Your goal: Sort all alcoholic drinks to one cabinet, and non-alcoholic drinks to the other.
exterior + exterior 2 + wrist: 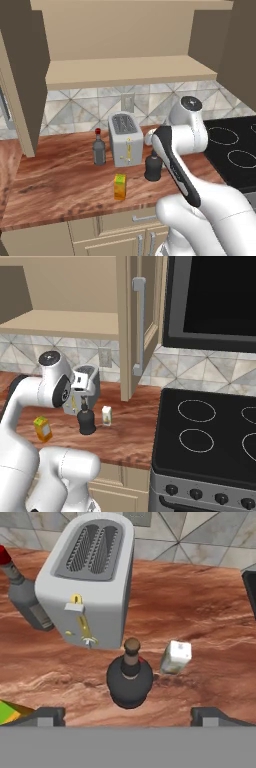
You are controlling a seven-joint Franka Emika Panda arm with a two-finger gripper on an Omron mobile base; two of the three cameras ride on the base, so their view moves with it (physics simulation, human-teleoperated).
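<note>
Kitchen (toaster, stove, cabinets).

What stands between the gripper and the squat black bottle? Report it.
Nothing visible. In the hand view the black bottle stands upright just ahead of the open gripper; the toaster is behind it and the white carton beside it.

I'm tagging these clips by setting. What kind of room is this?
Most likely a home kitchen, and a rendered one: a toaster stands on a wooden counter against a tiled backsplash, a black stovetop sits beside it, and open wall cabinets hang above.
</note>
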